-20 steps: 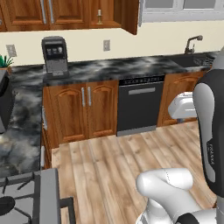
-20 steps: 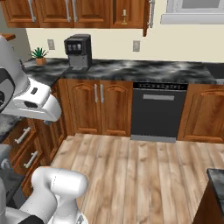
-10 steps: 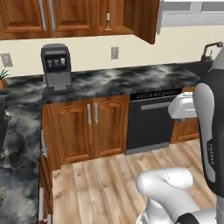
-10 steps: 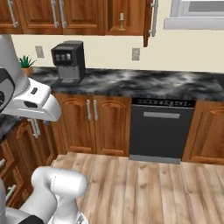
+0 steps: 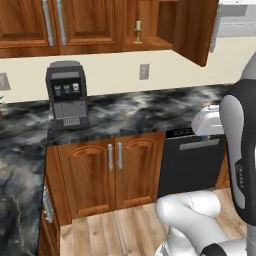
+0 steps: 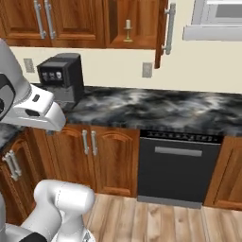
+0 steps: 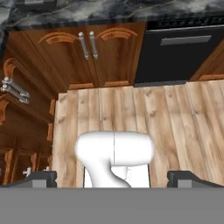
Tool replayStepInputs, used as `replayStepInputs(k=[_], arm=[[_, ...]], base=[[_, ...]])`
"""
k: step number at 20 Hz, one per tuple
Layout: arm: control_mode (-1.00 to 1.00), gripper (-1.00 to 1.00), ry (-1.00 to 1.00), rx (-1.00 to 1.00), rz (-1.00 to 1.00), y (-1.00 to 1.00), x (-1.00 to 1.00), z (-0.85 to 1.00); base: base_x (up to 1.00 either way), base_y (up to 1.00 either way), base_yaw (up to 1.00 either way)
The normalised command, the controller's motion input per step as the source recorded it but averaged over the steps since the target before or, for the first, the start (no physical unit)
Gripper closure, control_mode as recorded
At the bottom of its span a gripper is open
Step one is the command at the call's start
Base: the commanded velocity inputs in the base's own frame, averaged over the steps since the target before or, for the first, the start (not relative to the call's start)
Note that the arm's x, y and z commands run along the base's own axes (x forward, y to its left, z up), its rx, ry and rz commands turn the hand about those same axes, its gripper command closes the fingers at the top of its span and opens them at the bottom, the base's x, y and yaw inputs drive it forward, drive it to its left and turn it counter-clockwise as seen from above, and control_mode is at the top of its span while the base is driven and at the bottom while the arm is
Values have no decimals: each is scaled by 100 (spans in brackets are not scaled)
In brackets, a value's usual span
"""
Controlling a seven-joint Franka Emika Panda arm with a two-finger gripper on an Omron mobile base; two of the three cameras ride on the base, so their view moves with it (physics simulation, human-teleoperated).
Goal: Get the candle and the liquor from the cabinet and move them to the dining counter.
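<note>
- On your left, the coffee machine (image 5: 67, 95) stands on the marbled counter (image 5: 150, 112), under the closed doors of the cabinet (image 5: 90, 22).
- Look to 12 o'clock in the left base view: the candle (image 5: 138, 32) stands upright on the open cabinet's shelf, beside the swung-out door (image 5: 196, 30).
- At 3 o'clock below the counter sits the black dishwasher (image 6: 178, 165).
- Your claw (image 7: 112, 177) points down at the wood floor (image 7: 175, 118), its tips spread wide, holding nothing.
</note>
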Motion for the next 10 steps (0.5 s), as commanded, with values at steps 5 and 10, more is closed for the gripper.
replayStepInputs(k=[5,10], arm=[[100,-100,0,0,0,0,0,0],[100,-100,0,0,0,0,0,0]], base=[[100,-38,14],[97,-25,7]])
